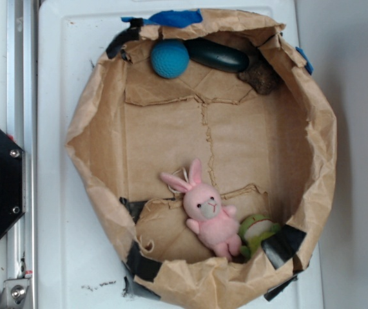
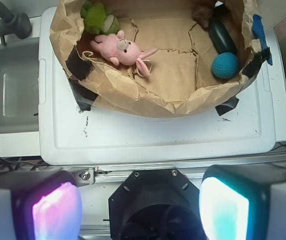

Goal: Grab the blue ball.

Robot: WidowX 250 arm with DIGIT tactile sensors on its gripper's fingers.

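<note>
The blue ball point(image 1: 169, 58) sits at the upper left inside the paper bag point(image 1: 93, 122), while the pincer point(image 2: 140, 200) hangs released, well apart.

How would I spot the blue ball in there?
Look inside the crumpled brown paper bowl on the white lid. The blue ball sits at its rim beside a dark green oblong; it alone is round, teal and dimpled.

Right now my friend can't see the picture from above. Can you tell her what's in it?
A small teal-blue dimpled ball sits at the far edge inside a crumpled brown paper bag nest, touching a dark green glossy oblong object. A pink plush bunny lies near the front, beside a green plush toy. No gripper shows in this view.
</note>
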